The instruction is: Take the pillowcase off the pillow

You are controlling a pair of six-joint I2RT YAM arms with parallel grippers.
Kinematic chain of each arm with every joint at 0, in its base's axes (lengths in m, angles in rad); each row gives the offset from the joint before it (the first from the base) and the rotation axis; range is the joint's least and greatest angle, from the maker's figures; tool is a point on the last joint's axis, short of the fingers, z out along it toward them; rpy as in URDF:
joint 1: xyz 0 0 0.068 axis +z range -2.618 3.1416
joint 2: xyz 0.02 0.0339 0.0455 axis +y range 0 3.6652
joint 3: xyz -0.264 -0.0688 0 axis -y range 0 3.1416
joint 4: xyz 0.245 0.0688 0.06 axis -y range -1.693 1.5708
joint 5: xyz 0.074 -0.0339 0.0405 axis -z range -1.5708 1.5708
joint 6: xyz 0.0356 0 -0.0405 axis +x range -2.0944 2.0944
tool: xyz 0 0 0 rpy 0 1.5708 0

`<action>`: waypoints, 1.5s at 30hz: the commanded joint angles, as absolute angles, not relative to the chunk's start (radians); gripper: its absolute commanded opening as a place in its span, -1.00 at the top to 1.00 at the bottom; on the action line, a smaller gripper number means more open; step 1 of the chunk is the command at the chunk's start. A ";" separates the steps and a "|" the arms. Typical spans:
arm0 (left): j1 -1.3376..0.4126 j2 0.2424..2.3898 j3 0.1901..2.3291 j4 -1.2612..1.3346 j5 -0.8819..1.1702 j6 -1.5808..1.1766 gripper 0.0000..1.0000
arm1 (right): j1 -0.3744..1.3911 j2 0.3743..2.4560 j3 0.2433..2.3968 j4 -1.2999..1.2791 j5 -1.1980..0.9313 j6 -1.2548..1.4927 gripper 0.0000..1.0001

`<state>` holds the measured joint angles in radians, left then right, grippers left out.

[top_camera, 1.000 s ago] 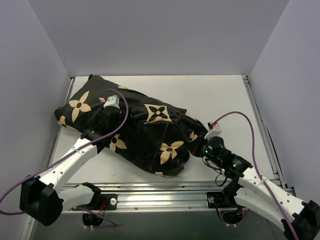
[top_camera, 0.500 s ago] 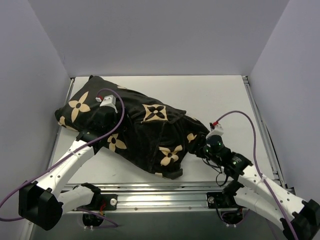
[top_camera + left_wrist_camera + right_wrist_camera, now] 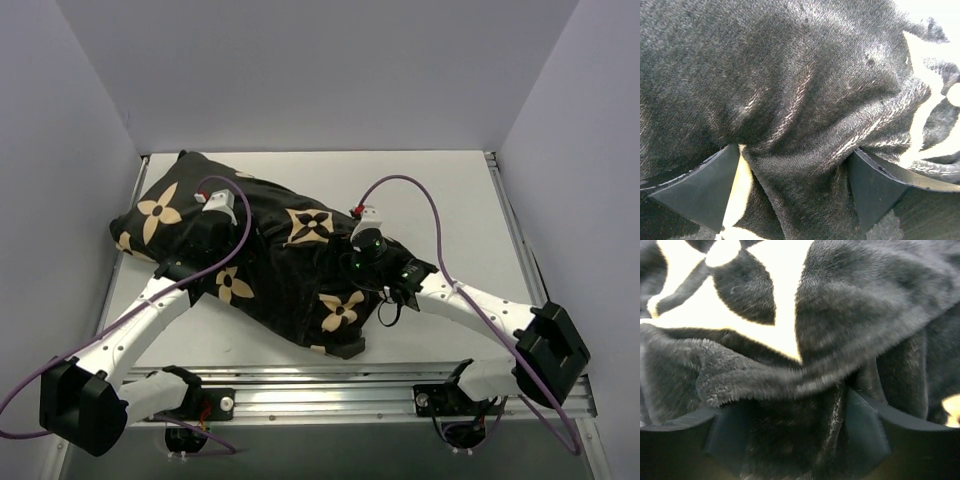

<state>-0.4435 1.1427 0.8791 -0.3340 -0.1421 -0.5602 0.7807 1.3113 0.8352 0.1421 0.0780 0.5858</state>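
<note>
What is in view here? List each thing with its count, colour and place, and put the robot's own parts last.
pillowcase: one, black with tan flowers, across the table's left and middle
table: one, white, under everything
rail: one, silver, along the near edge
cables: two, purple, one looping over each arm
left gripper: one, black fingers, pillowcase bunched between them
right gripper: one, black fingers, pressed into the pillowcase's right part; grip unclear

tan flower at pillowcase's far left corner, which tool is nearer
Left. The left tool sits just right of the tan flower; the right tool is much farther right, past the star motif.
</note>
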 commanded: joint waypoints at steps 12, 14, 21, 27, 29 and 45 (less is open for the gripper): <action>-0.407 1.192 0.896 -0.328 -0.216 -0.621 -0.90 | 0.710 1.094 0.606 0.063 0.202 0.629 1.00; -0.387 1.198 0.881 -0.318 -0.218 -0.626 -0.90 | 0.678 1.011 0.556 -0.027 0.218 0.663 1.00; -0.324 1.218 0.877 -0.313 -0.198 -0.630 -0.90 | 0.649 0.775 0.421 -0.233 0.201 0.859 1.00; -0.311 1.195 0.902 -0.318 -0.138 -0.614 -0.90 | 0.646 0.770 0.415 -0.209 0.032 0.878 0.95; -0.319 1.172 0.914 -0.319 -0.077 -0.597 -0.90 | 0.649 0.793 0.458 -0.204 0.029 0.835 0.82; -0.793 1.320 1.258 -0.330 -0.182 -0.232 -0.93 | 0.646 1.224 0.911 -0.037 0.212 0.646 -0.21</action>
<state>-0.7616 1.2354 1.1721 -0.3393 -0.1024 -0.3454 0.6533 1.1534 0.8715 -0.0914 0.1516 0.6739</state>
